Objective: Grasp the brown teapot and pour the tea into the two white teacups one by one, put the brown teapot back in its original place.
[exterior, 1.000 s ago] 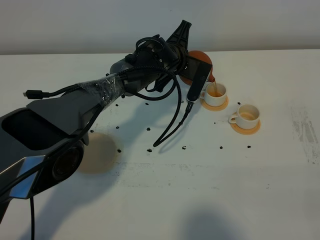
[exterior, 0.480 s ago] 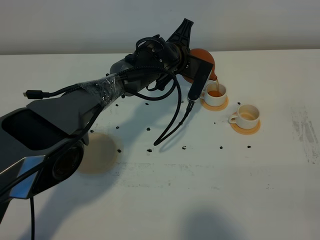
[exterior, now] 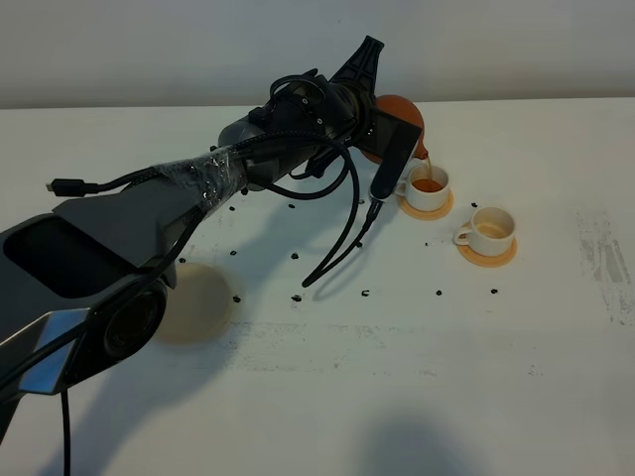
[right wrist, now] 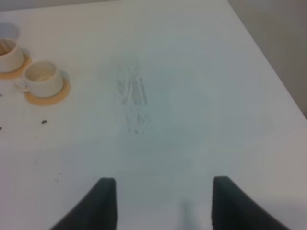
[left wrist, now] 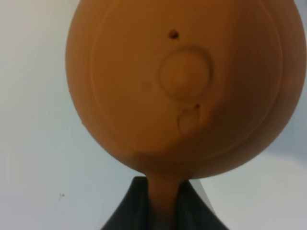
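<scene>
The brown teapot [exterior: 405, 114] is held tilted at the far middle of the table, and its spout pours tea into the left white teacup [exterior: 429, 184]. My left gripper [left wrist: 162, 203] is shut on the teapot's handle; the pot [left wrist: 182, 81] fills the left wrist view, lid toward the camera. In the exterior high view the arm hides the gripper. The second white teacup [exterior: 490, 230] stands to the right, empty. Both cups sit on orange coasters and also show in the right wrist view [right wrist: 44, 78]. The pale tan coaster [exterior: 193, 302] lies bare at the left. My right gripper [right wrist: 165, 206] is open and empty.
Small black specks [exterior: 298, 297] are scattered over the white table. A black cable loop [exterior: 347, 233] hangs from the left arm above the table's middle. A grey scuff mark [exterior: 603, 256] is at the right. The table's right edge [right wrist: 268, 62] shows in the right wrist view.
The teapot has stayed in about the same place over the left cup and the tea still streams. The right gripper has not moved.
</scene>
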You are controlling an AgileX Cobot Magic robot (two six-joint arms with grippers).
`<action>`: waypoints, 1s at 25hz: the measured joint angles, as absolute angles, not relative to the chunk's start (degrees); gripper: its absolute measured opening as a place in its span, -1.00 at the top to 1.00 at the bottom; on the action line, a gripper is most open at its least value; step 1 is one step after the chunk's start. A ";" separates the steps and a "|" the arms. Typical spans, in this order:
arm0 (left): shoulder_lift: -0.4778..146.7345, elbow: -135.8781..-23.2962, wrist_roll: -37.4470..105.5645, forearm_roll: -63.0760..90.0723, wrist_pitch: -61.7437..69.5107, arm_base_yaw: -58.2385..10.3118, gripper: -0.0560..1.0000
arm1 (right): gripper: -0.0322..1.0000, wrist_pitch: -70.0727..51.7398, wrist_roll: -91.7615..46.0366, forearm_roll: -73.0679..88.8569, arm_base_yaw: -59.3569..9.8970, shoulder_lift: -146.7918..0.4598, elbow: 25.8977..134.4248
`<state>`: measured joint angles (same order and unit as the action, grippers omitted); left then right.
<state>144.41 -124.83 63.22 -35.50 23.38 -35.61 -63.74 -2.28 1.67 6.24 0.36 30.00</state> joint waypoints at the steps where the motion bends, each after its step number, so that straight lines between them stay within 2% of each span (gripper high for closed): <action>1: 144.41 -124.83 63.57 -35.63 23.38 -35.61 0.75 | 0.09 -63.74 -2.28 1.67 6.24 0.36 30.00; 25: 144.42 -124.83 66.81 -36.23 23.44 -35.61 0.75 | 0.09 -63.74 -2.28 1.67 6.24 0.36 30.00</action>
<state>144.42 -124.83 66.81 -36.23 23.44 -35.61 -63.74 -2.28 1.67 6.24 0.36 30.00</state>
